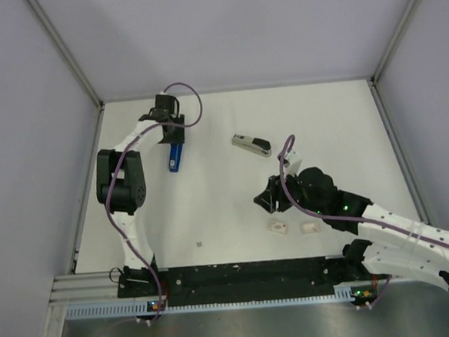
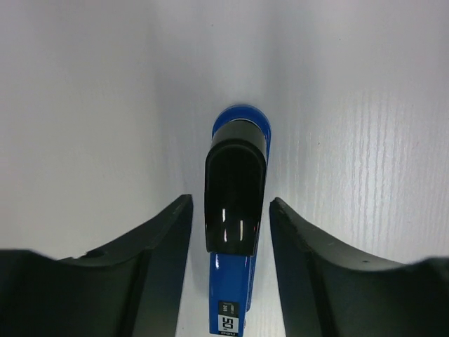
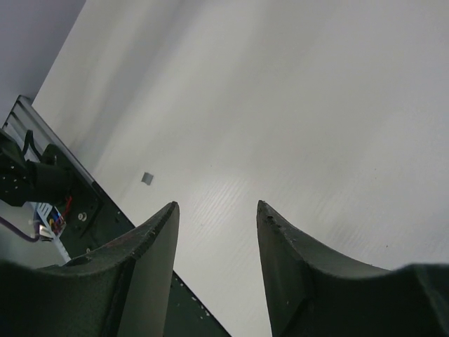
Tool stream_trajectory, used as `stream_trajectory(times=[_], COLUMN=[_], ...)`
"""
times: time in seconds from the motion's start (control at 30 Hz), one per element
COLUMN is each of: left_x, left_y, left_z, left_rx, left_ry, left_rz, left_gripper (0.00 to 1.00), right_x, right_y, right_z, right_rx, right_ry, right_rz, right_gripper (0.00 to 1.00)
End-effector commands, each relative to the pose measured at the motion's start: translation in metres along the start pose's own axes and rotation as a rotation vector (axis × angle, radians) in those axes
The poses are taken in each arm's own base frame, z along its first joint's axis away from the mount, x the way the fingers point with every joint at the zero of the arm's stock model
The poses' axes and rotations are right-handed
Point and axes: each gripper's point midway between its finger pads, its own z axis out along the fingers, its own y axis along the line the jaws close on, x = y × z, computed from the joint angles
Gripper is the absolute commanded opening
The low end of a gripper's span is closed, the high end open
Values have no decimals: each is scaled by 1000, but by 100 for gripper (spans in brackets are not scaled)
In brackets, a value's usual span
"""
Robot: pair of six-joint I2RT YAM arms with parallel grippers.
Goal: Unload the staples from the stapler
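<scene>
A blue stapler [image 1: 175, 161] with a glossy black top lies on the white table at the back left. In the left wrist view the blue stapler [image 2: 235, 203] lies lengthwise between my fingers, with a gap on each side. My left gripper [image 1: 174, 143] [image 2: 230, 210] is open and straddles the stapler's end without touching it. A second, grey and black stapler [image 1: 251, 144] lies near the table's middle back. My right gripper [image 1: 262, 202] [image 3: 217, 210] is open and empty above bare table, in front of the grey stapler.
Two small white pieces [image 1: 279, 226] [image 1: 309, 227] lie by the right arm's wrist. A tiny grey square [image 1: 200, 244] [image 3: 146, 178] lies near the front middle. A black rail [image 1: 240, 277] runs along the near edge. Grey walls enclose the table.
</scene>
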Motion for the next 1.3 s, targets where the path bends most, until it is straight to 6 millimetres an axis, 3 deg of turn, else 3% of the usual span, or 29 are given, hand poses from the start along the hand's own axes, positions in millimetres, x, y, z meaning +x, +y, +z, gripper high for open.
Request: stream_trajectory(times=[0.0, 0.07, 0.17, 0.2, 0.37, 0.53, 0.63, 0.83, 0.97, 1.27], left_x=[-48, -61, -79, -84, -107, -109, -101, -80, -78, -58], left_y=[5, 4, -3, -6, -42, -106, -147, -209, -235, -282], left_z=[-30, -45, -72, -81, -126, -151, -161, -160, -155, -131], left_rx=[1, 15, 68, 89, 255, 494, 628, 742, 810, 969], left_ry=[-140, -177, -241, -263, -375, -412, -436, -526, -589, -701], left_rz=[-10, -14, -15, -16, 70, 271, 439, 738, 830, 1000], left_gripper=[57, 62, 94, 98, 98, 98, 98, 98, 98, 98], right_x=[-11, -12, -12, -13, -24, -36, -44, -57, -58, -43], right_y=[6, 5, 5, 4, 3, 5, 9, 27, 40, 43], right_z=[-4, -5, -7, -8, -16, -35, -52, -91, -113, -118], right_rx=[-27, -25, -20, -15, 10, 28, 21, -60, -136, -182], right_ry=[-44, -46, -45, -45, -69, -87, -104, -156, -173, -129], right_rz=[-11, -13, -19, -25, -46, -56, -69, -89, -94, -88], right_gripper=[49, 49, 50, 50, 54, 58, 61, 65, 69, 71])
